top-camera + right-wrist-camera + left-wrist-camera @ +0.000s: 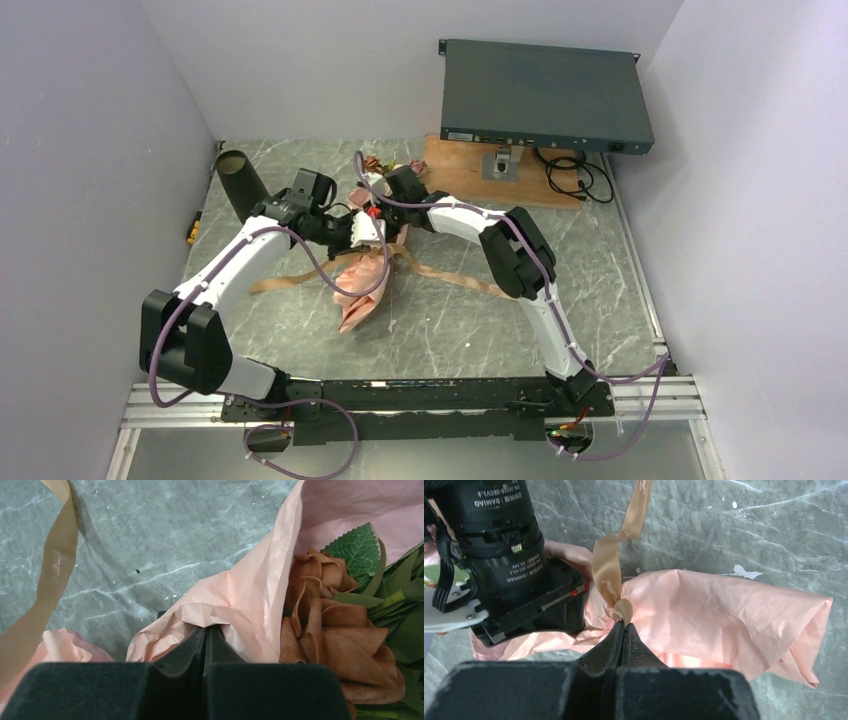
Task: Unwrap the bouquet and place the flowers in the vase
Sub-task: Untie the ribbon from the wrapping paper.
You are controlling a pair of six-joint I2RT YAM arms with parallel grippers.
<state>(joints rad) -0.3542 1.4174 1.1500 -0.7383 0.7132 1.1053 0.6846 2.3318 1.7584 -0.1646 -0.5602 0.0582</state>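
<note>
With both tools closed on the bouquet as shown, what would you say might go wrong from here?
1. The left tool pinches the tan ribbon at its knot against the crinkled salmon-pink paper; pulling may tighten the knot or drag the whole bundle.
2. The right tool grips a thin paper fold beside the rust-brown rose; opposing pulls could tear the paper or crush the bloom.

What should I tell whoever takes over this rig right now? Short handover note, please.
The left gripper is shut on the tan ribbon at its knot against the pink paper.
The right gripper is shut on a fold of the paper's edge, beside the flowers.
The vase is at far left, apart from the bouquet, with no stems showing in it.
Done: both grips set.
Left: undo ribbon, peel paper, put flowers in vase.
</note>
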